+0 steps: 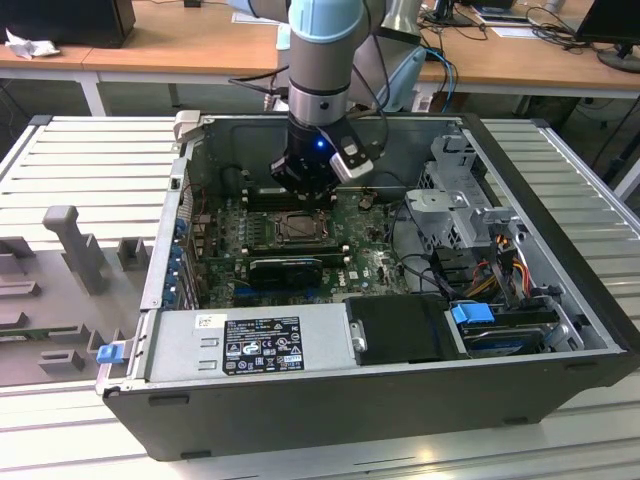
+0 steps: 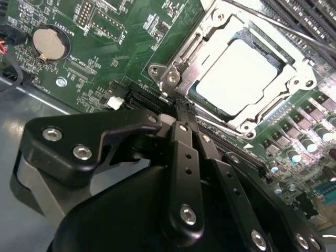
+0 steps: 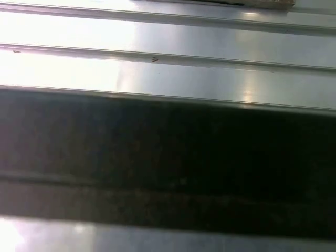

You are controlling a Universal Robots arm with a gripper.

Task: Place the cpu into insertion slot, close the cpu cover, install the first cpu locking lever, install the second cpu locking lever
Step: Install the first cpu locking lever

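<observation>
Green motherboard (image 2: pixel 131 47) under tool (image 2: pixel 181 107), fingers together beside cpu cover (image 2: pixel 286 86).

A black-and-white rectangular label (image 1: pixel 262 345) with rows of small print and symbols is on the top face of the silver metal power supply box (image 1: pixel 320 325) in the exterior view. A small white sticker (image 1: pixel 206 321) is beside it. None of this print is legible.

In the second wrist view, the green motherboard (image 2: pixel 131 47) carries white silkscreen lettering beside the round silver coin battery (image 2: pixel 48 43).
</observation>
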